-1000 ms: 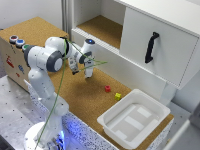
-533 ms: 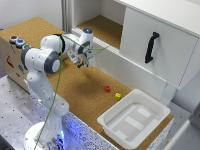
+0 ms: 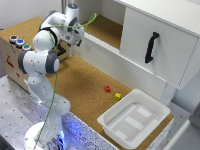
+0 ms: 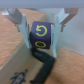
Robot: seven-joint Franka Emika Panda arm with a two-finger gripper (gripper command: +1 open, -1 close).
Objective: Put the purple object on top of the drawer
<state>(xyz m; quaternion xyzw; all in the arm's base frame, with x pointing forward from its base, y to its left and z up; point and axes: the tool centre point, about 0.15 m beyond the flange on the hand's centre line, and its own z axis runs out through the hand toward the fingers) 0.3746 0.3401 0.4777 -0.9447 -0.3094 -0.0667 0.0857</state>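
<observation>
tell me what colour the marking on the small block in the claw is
Yellow, on the small dark purple block; wrist view shows it best.

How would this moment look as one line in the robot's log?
gripper: shut on purple object | over drawer | red block: on table

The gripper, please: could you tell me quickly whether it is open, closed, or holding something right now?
Gripper: closed on the purple object, which sits between its fingers.

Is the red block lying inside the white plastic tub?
No, in the exterior view the red block lies on the cork surface, apart from the white tub, with the yellow block near it.
</observation>
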